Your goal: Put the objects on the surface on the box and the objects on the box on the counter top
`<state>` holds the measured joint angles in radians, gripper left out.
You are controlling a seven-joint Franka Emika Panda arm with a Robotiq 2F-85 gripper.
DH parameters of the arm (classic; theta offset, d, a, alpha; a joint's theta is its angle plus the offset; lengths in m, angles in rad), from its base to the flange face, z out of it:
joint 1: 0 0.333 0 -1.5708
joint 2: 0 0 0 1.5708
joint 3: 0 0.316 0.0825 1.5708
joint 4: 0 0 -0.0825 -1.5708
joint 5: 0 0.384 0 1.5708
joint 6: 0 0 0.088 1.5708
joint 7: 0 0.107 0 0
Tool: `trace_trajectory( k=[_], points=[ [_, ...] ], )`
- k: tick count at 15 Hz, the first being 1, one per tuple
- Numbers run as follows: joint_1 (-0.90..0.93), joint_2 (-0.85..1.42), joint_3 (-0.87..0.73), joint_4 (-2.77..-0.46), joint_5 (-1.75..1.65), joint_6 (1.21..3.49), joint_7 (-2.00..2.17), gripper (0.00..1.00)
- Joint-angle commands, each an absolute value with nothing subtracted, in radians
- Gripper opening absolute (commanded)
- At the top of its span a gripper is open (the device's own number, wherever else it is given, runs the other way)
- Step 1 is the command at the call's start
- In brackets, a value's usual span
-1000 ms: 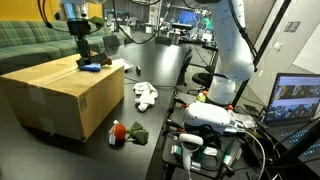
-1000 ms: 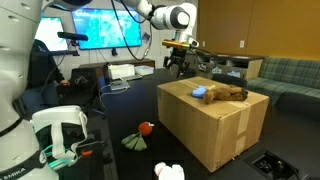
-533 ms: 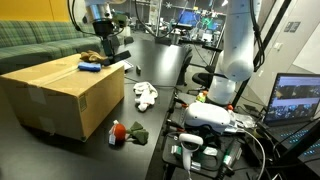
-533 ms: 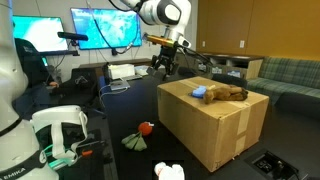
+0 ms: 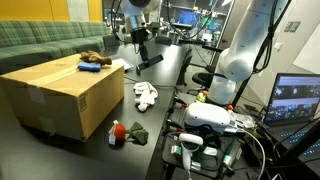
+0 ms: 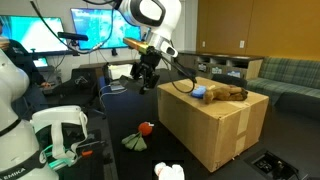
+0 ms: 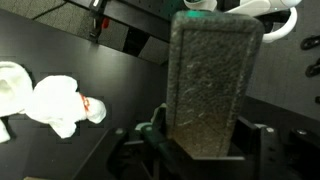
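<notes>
A second ago the gripper (image 5: 141,50) stood over the top of the box (image 5: 60,100), close to the things lying there. Now it has swung clear of the cardboard to the upper centre of an exterior view and hangs in the air above the dark bench (image 5: 172,75). Its jaws are clamped on a grey block (image 7: 215,70), which fills the middle of the wrist view and runs up the frame between the fingers. At the left of that view the white soft toy (image 7: 55,100) lies on the bench below. One item therefore looks to have been taken off the box and carried out over the bench, though it is not set down yet. A brown soft toy (image 6: 232,93) lies on the box top. The white toy and a red and green toy (image 5: 125,132) lie on the bench near the box's foot, so most of the swap is judged to be still ahead.
</notes>
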<state>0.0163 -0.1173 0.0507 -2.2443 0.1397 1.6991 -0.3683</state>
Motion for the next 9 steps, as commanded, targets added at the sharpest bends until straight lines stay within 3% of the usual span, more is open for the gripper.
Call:
trace_trajectory(
  k=[1, 9],
  points=[
    [0.029, -0.229, 0.037, -2.460, 0.159, 1.849, -0.314, 0.34],
    [0.125, -0.106, 0.161, -2.717, 0.215, 2.498, 0.119, 0.34]
  ],
)
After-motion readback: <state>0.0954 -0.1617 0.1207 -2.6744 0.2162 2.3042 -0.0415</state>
